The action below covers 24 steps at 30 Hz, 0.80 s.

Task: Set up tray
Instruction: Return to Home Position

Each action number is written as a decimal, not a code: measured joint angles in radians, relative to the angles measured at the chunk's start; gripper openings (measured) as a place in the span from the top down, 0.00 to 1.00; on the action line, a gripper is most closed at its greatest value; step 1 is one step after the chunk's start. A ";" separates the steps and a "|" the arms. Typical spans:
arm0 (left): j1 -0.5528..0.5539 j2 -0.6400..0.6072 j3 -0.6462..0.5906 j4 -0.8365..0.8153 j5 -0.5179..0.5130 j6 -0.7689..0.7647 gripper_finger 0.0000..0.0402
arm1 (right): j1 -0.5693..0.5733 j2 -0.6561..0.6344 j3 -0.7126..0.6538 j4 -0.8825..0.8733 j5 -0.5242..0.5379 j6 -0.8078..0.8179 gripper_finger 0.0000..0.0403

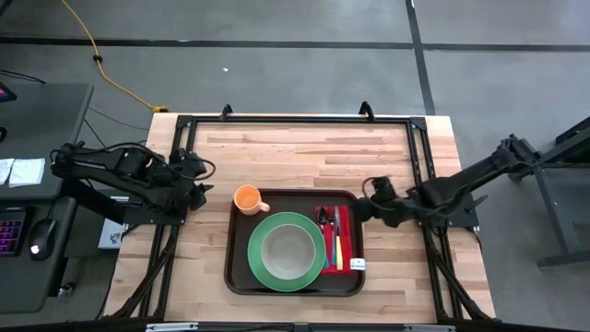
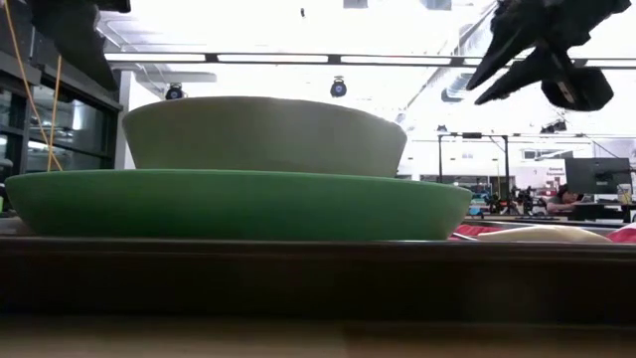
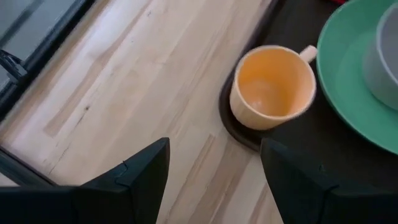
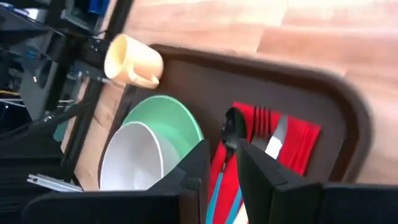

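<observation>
The tray (image 1: 240,273) is sitting mid-table toward the front edge, looking fully laid: plate (image 1: 287,282), bowl (image 1: 287,247), cup (image 1: 246,198), and cutlery (image 1: 329,242) on the napkin (image 1: 348,235). I am judging homing to be the step in hand, and both arms are needing to lift clear. My right claw (image 1: 361,209) is hanging over the tray's right rim, fingers barely parted, empty. My left claw (image 1: 197,184) is gaping wide, empty, just off the back-left corner.

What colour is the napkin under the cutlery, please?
The napkin is red, clearest in the right wrist view.
</observation>
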<state>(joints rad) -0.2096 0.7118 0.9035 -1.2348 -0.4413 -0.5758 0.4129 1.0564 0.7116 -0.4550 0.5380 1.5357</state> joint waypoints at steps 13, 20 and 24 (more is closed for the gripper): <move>0.000 -0.010 0.000 -0.031 0.013 0.018 0.30 | 0.000 -0.332 0.000 -0.195 0.092 -0.263 0.86; 0.000 -0.052 0.000 -0.030 0.013 0.088 0.30 | 0.000 -0.447 0.000 -0.216 0.106 -0.402 0.86; 0.000 -0.098 0.000 -0.028 0.012 0.125 0.30 | 0.000 -0.484 0.000 -0.227 0.109 -0.449 0.86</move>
<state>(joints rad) -0.2096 0.6143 0.9036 -1.2630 -0.4290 -0.4506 0.4129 0.5724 0.7116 -0.6819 0.6472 1.0867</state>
